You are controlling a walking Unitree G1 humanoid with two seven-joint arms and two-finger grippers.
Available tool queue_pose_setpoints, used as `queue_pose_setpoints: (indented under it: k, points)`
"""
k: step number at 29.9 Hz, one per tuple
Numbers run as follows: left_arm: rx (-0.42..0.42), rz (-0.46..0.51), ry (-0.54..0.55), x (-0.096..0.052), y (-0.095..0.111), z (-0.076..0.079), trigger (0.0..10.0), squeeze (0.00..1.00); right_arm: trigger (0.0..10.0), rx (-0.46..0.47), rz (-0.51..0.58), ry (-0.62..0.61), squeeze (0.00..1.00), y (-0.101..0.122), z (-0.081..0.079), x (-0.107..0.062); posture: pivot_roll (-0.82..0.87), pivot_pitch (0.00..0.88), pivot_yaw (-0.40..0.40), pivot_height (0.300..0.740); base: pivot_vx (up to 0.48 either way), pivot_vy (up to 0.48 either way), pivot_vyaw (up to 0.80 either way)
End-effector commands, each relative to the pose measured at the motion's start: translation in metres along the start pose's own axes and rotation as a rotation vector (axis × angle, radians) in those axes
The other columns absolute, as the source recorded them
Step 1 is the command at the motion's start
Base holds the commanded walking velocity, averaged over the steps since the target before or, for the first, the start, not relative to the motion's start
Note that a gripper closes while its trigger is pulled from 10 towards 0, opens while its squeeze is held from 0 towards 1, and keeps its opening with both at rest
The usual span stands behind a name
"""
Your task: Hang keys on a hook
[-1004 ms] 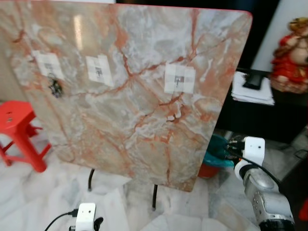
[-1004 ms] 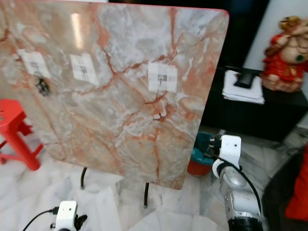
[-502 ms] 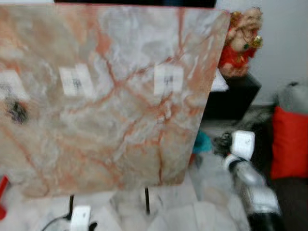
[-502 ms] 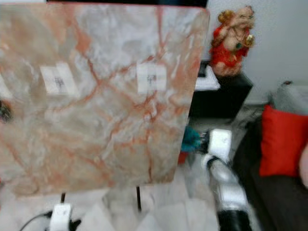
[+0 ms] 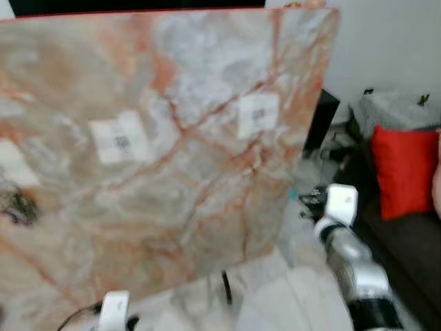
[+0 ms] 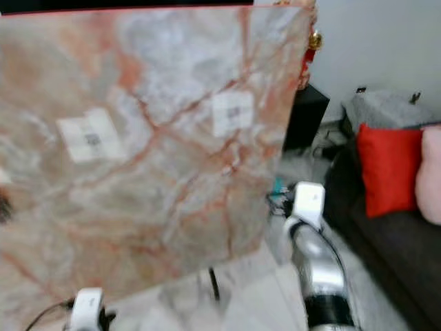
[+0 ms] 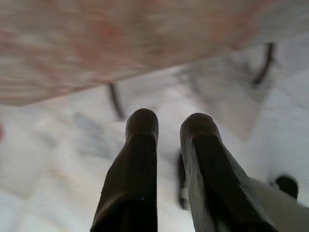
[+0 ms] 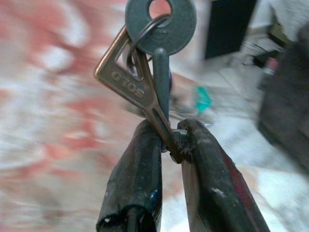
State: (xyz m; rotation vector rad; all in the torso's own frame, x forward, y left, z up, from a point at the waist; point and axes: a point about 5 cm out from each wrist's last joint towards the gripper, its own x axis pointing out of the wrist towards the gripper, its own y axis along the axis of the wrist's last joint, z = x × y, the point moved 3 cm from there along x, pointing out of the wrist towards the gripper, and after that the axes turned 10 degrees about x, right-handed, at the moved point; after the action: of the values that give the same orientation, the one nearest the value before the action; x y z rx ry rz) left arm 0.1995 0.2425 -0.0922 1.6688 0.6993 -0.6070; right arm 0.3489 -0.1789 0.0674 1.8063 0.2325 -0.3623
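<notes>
Pinching the keys (image 8: 145, 72) by a blade, my right gripper (image 8: 170, 140) has its two black fingers closed tight on the metal, the brass key head, ring and round dark fob standing up beyond the fingertips. Ahead of it and to its left stands the marble-patterned board (image 5: 172, 172) with pale hook patches (image 5: 258, 115). My left gripper (image 7: 169, 123) hangs low over the marble floor (image 7: 72, 159), fingers nearly together, holding nothing.
</notes>
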Motion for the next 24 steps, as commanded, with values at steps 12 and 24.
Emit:
queue_pose_setpoints:
  k: [12, 24]
  points:
    - [-0.029, -0.015, -0.022, -0.004, -0.012, 0.009, 10.0, 0.00, 10.0, -0.124, 0.177, -0.059, 0.00, 0.036, 0.004, 0.000, 0.11, 0.000, -0.017, 0.740, 0.000, 0.000, 0.00]
    - [-0.037, -0.021, -0.029, -0.005, -0.014, 0.008, 10.0, 0.00, 10.0, -0.197, 0.339, -0.239, 0.00, 0.076, 0.013, 0.005, 0.11, 0.000, -0.007, 0.740, 0.000, 0.000, 0.00]
